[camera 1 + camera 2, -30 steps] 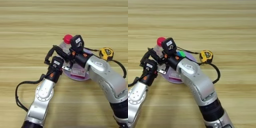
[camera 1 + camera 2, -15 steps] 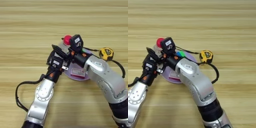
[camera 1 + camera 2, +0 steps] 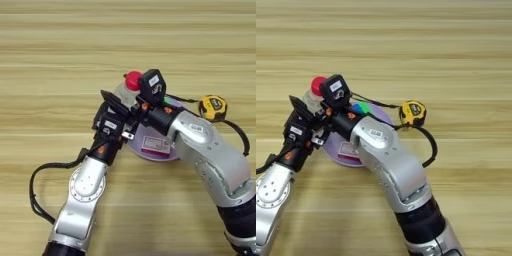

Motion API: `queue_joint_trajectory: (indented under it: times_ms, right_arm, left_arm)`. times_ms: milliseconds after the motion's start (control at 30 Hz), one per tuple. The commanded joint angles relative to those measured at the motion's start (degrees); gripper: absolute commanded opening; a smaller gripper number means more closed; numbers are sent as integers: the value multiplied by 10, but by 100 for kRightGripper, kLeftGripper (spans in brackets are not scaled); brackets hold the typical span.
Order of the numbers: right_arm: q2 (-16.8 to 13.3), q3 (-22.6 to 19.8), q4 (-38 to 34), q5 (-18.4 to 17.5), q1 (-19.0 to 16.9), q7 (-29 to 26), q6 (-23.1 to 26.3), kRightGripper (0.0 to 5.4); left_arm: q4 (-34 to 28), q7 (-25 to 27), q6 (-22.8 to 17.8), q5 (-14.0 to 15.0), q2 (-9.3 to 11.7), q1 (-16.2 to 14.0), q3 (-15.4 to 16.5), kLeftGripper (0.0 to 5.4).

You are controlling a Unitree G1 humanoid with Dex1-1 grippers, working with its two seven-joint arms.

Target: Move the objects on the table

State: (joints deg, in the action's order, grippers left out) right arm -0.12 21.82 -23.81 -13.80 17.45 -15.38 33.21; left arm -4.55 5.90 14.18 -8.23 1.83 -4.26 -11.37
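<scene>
Bottle, clear with red cap, is held in the air above the far-left rim of a purple plate, mostly hidden behind the two wrists. Puzzle cube is on the plate's far side, only a green/blue sliver visible past the right forearm. Both grippers crowd the bottle: left gripper comes up from below-left, its black fingers pointing at the bottle body; right gripper reaches in from the right over the plate, close to the bottle too. Left gripper's fingers have drawn in, right gripper's are apart; can't tell for either gripper whether the fingers are touching the bottle; they overlap. Looks like the handover of the bottle from right to left gripper, already lifted. Next move likely needs the right gripper to let go and the left to carry the bottle clear of the plate rim. Yellow tape measure lies right of the plate on the table, untouched.
</scene>
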Motion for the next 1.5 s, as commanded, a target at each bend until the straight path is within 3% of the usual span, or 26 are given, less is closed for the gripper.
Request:
queue_joint_trajectory:
  times_ms: [33,367,500,733,1067,1333,1500]
  right_arm:
    - [-5,10,-11,1,-11,-15,-19,419]
    - [8,-1,-29,-6,-11,-31,-73,537]
    - [13,-24,-29,-10,-3,-30,-91,540]
    - [-4,-75,12,20,25,-15,-135,540]
    - [-26,-152,41,4,24,-14,-152,540]
    - [-31,-169,52,2,12,-13,-161,540]
    - [-34,-173,55,3,5,-13,-165,540]
  left_arm:
    - [-4,-9,0,15,-3,8,16,317]
    - [0,-8,1,18,-3,10,22,315]
    - [9,-10,2,23,-2,14,28,315]
    - [7,-17,5,32,-2,15,47,315]
    - [41,-39,13,74,0,28,118,315]
    - [107,-39,36,103,4,46,157,315]
    - [145,-39,49,102,6,57,164,315]
